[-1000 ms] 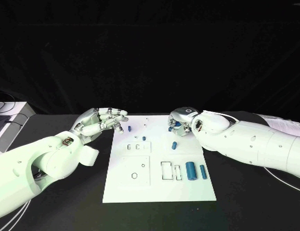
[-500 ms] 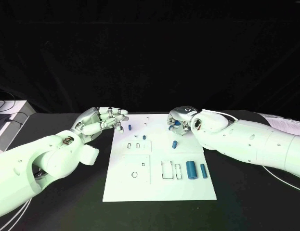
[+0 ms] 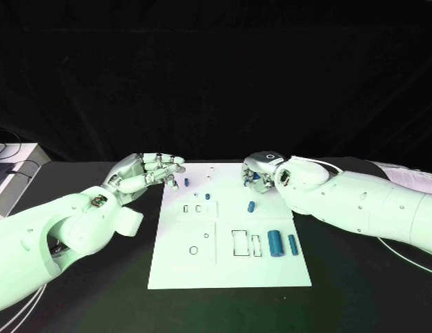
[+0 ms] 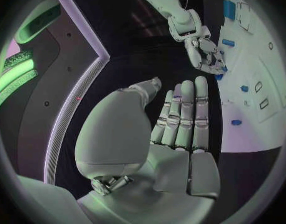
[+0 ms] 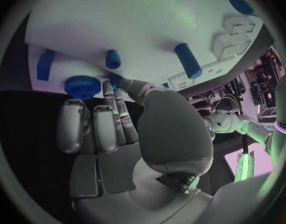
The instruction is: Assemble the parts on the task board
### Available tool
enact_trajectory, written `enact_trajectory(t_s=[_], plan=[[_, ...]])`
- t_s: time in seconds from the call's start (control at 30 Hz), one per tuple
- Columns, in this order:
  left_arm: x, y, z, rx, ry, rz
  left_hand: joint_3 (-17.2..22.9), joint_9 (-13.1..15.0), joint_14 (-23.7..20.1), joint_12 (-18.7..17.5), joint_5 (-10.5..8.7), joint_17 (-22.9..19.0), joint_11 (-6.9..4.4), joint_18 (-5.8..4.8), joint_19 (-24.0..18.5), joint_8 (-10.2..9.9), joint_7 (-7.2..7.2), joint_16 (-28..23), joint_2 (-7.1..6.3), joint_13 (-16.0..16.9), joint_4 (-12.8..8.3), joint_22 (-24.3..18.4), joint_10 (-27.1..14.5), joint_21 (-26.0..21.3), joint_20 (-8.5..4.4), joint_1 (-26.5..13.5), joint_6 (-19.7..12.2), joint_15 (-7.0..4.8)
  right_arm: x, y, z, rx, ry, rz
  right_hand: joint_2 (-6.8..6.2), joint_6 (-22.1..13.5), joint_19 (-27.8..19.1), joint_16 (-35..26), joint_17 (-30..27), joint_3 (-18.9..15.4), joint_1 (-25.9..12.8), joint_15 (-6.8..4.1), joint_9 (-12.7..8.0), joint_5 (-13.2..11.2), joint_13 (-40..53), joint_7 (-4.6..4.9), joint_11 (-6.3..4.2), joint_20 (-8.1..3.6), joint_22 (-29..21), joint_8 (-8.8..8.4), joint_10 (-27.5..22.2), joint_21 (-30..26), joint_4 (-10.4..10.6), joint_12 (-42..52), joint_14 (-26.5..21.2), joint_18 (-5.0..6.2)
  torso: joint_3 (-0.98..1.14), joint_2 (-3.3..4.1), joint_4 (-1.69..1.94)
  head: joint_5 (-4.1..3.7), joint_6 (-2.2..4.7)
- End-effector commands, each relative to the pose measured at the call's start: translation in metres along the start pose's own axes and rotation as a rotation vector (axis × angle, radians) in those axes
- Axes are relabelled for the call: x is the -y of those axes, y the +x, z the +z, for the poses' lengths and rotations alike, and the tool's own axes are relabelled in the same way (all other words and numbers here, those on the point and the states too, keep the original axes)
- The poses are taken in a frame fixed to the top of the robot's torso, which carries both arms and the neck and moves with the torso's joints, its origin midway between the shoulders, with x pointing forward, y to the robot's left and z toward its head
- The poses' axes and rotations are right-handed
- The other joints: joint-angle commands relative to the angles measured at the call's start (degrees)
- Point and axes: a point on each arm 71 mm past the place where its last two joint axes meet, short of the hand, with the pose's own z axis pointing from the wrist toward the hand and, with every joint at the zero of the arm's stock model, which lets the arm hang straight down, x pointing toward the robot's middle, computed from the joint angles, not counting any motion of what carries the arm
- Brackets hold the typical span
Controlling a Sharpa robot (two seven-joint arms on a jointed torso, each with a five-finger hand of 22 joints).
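Left hand (image 3: pixel 145 173) hovers with fingers fairly straight, holding nothing — right hand (image 3: pixel 258 173) reaches down, fingers together.

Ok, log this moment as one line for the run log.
left hand: open, at task board far left edge | right hand: fingers at blue knurled part, hold unclear | large blue cylinder: lying on board

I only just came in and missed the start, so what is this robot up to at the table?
It is assembling small blue parts on the white task board. The right robot hand is down at the board's far right corner, fingers by a round blue knurled part; whether it grips that part cannot be told. The left robot hand hovers at the far left edge, holding nothing, fingers fairly straight. Two blue cylinders lie on the board's right side, a smaller blue peg beyond them.
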Motion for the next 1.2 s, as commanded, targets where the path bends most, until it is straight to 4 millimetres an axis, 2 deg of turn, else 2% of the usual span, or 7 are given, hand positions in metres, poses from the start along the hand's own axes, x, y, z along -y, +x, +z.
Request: enact_trajectory(t_s=[0.03,0.1,0.23,0.57,0.8,0.97,1.2], plan=[[0.001,0.002,0.001,-0.010,0.006,-0.001,0.27,0.09,-0.28,-0.04,0.20,0.02,-0.09,0.23,-0.29,-0.28,0.16,0.37,0.71,0.10,0.00,0.05,-0.31,0.39,0.11,-0.01,0.23,-0.01,-0.002,0.000,-0.001,0.020,-0.013,-0.012,1.53,1.34,0.12,0.27,-0.17,0.03,1.53,-0.70,1.57,-2.47,1.98,-0.84,-3.74,-0.67,0.56,1.70,4.81,0.53,-1.04,1.18,1.52,-0.71,-0.01,0.01,0.01,-0.01,0.02],[0.001,0.002,0.001,-0.010,0.006,-0.001,0.36,0.11,-0.29,-0.03,0.20,0.00,-0.09,0.23,-0.34,-0.28,0.17,0.41,0.81,0.10,-0.04,0.11,-0.31,0.50,0.10,0.02,0.26,-0.01,-0.003,-0.001,-0.001,0.039,-0.014,-0.012,1.93,1.60,0.13,0.23,-0.33,0.06,1.53,-0.93,2.28,-3.56,2.68,-1.06,-4.01,-0.91,0.77,2.40,5.42,0.60,-1.29,1.63,1.51,-0.74,-0.01,0.01,0.04,-0.02,0.06],[0.001,0.002,0.001,-0.011,0.006,-0.001,0.36,0.11,-0.29,-0.03,0.20,0.00,-0.09,0.23,-0.34,-0.28,0.17,0.41,0.81,0.10,-0.04,0.11,-0.31,0.50,0.10,0.02,0.26,-0.01,-0.004,-0.004,-0.001,0.077,-0.016,-0.011,2.04,1.69,0.11,0.22,-0.45,0.08,1.47,-1.14,2.91,-4.22,3.45,-1.25,-4.27,-1.11,0.91,2.99,6.05,0.62,-1.52,2.20,1.51,-0.75,-0.01,0.07,0.05,-0.01,0.17],[0.001,0.001,0.001,-0.010,0.005,-0.001,0.36,0.11,-0.29,-0.03,0.20,0.00,-0.09,0.23,-0.34,-0.28,0.17,0.41,0.81,0.10,-0.04,0.11,-0.31,0.50,0.10,0.02,0.26,-0.01,-0.009,-0.010,-0.003,0.163,-0.014,0.004,2.08,1.40,0.14,0.29,-0.35,0.30,1.49,-1.18,3.19,-4.28,3.75,-1.24,-4.24,-1.20,1.03,3.11,5.71,0.66,-1.69,2.14,1.54,-0.78,-0.04,0.13,0.01,0.07,0.46],[0.001,0.001,0.000,-0.010,0.004,0.000,0.36,0.11,-0.29,-0.03,0.20,0.00,-0.09,0.23,-0.34,-0.28,0.17,0.41,0.81,0.10,-0.04,0.11,-0.31,0.50,0.10,0.02,0.26,-0.01,-0.020,-0.014,0.001,0.195,-0.027,0.019,2.11,1.10,0.15,0.28,-0.46,0.71,1.54,-1.14,3.50,-3.59,4.07,-1.18,-4.16,-1.22,1.16,3.21,5.38,0.70,-1.94,2.04,1.53,-0.79,-0.10,0.14,0.00,-0.09,0.70],[0.001,0.001,0.000,-0.012,0.004,-0.001,0.44,0.12,-0.30,-0.03,0.20,-0.02,-0.08,0.23,-0.41,-0.28,0.17,0.46,0.88,0.10,-0.07,0.20,-0.32,0.64,0.10,0.00,0.27,0.00,-0.029,-0.017,0.008,0.220,-0.030,0.022,2.09,1.08,0.20,0.34,-0.35,0.75,1.55,-1.13,3.54,-3.50,4.11,-1.18,-4.15,-1.22,1.25,3.23,5.36,0.76,-1.98,2.04,1.56,-0.81,-0.13,0.22,0.09,-0.22,0.93],[0.001,0.003,0.001,-0.016,0.005,-0.003,0.44,0.12,-0.30,-0.03,0.20,-0.02,-0.08,0.23,-0.41,-0.28,0.17,0.46,0.88,0.10,-0.07,0.20,-0.32,0.64,0.10,0.00,0.27,0.00,-0.040,-0.022,0.021,0.263,-0.026,0.022,2.06,1.11,0.26,0.40,-0.26,0.84,1.57,-1.13,3.63,-3.34,4.18,-1.19,-4.15,-1.22,1.37,3.29,5.34,0.83,-2.08,2.03,1.58,-0.84,-0.32,0.37,0.49,-0.30,1.21]])
